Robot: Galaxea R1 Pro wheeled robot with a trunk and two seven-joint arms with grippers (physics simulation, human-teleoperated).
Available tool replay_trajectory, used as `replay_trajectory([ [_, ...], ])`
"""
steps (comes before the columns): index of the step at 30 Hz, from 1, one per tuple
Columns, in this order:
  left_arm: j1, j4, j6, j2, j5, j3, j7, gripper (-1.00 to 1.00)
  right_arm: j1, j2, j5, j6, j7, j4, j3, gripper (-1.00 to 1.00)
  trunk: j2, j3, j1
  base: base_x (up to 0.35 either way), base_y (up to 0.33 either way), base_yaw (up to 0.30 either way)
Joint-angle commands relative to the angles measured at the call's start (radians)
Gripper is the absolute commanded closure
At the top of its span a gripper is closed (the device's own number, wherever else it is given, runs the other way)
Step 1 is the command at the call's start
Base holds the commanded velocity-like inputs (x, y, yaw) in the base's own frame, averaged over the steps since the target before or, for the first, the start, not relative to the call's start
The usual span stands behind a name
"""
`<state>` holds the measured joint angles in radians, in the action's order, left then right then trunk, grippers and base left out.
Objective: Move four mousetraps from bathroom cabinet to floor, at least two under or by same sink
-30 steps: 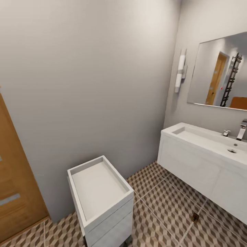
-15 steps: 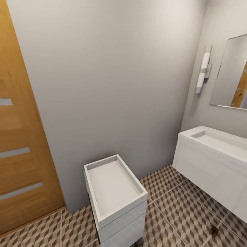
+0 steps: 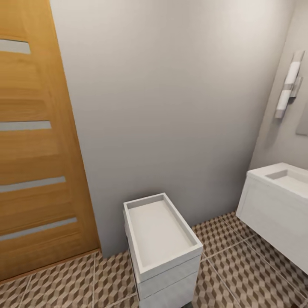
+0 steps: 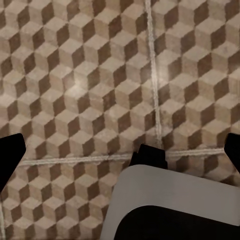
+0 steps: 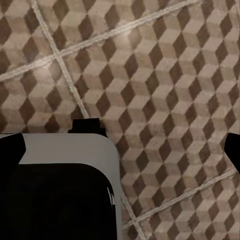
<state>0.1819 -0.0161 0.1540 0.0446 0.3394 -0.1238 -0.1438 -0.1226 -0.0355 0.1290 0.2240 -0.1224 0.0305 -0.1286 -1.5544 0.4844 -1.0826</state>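
The white sink (image 3: pixel 280 179) hangs over the cube-patterned bathroom floor (image 3: pixel 239 265), while the left pincer (image 4: pixel 120 150) and right pincer (image 5: pixel 122 142) both gape, empty.

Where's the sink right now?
In the head view the sink is at the right edge, against the right-hand wall below the wall lamp, with the small white drawer unit to its left across the patterned floor.

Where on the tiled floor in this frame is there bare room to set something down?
Bare bathroom floor lies between the white drawer unit and the sink vanity, and before the wooden door. It narrows where the unit stands near the wall.
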Motion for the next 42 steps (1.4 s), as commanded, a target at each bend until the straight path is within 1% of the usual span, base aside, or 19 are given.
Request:
replay_trajectory([
  [1, 0.001, 0.001, 0.002, 0.0, 0.007, -0.008, -0.003, -1.0, -0.001, 0.0, 0.011, 0.006, -0.003, 0.003, -0.008, -1.0, -0.001, 0.001, 0.0, 0.0, 0.0, 0.289],
  [42, 0.001, 0.0, 0.002, 0.0, 0.007, -0.008, -0.002, -1.0, -0.001, -0.001, 0.011, 0.006, -0.003, 0.003, -0.008, -1.0, -0.001, -0.017, 0.0, 0.0, 0.0, 0.289],
])
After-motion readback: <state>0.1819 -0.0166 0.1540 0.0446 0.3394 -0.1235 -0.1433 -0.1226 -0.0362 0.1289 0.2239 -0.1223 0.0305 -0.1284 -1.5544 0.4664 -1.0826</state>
